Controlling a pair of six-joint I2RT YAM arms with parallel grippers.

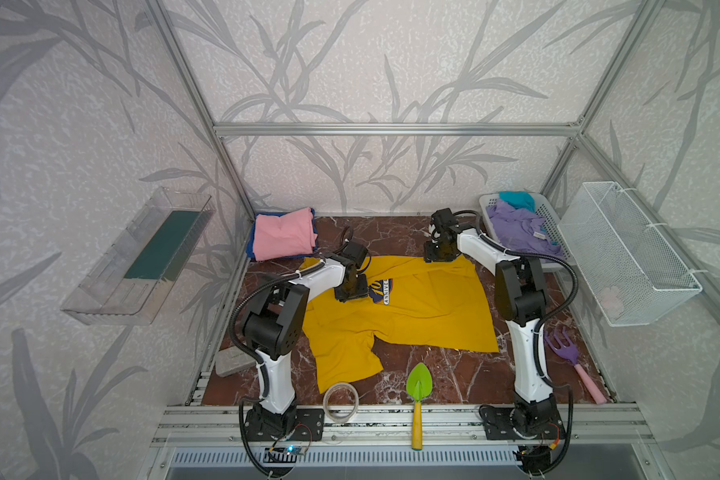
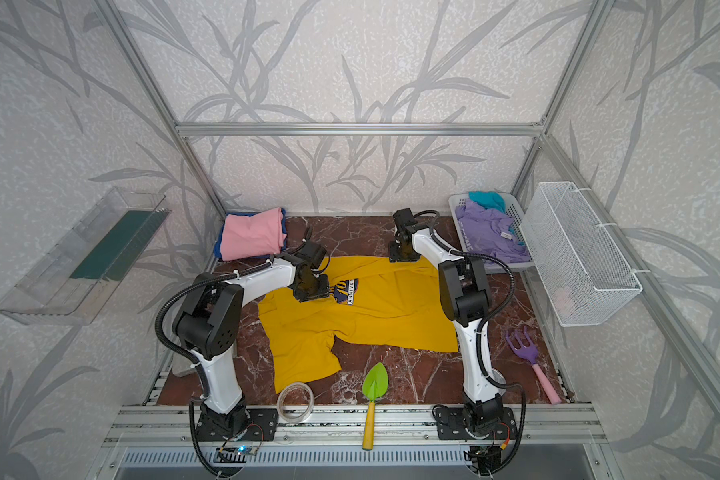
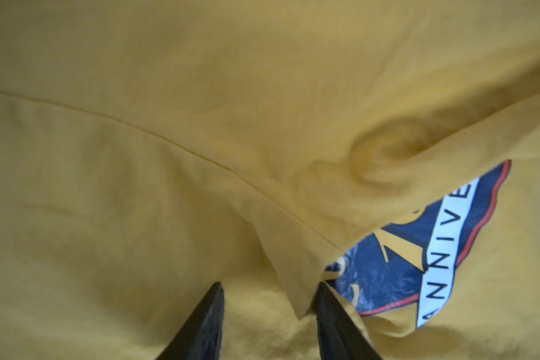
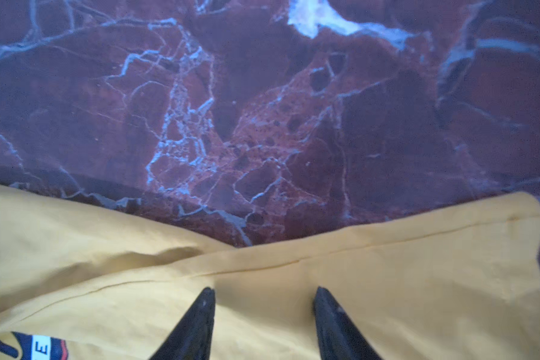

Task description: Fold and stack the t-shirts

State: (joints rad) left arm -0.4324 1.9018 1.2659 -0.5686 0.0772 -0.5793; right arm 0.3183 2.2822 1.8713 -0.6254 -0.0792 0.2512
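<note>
Table [image 1: 395,237]: red marble | yellow tee [image 1: 416,320]: spread mid-table, flap over print | pink tee [image 1: 281,240]: folded, back-left corner | left gripper [image 3: 270,288]: fingers apart, on tee beside print | right gripper [image 4: 264,292]: fingers apart, on tee's far edge

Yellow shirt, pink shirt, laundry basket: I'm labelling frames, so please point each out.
Yellow shirt [image 1: 425,316]: in a top view, flat body fabric.
Pink shirt [image 1: 281,237]: in a top view, middle of its folded top.
Laundry basket [image 1: 486,204]: in a top view, far left rim corner.
</note>
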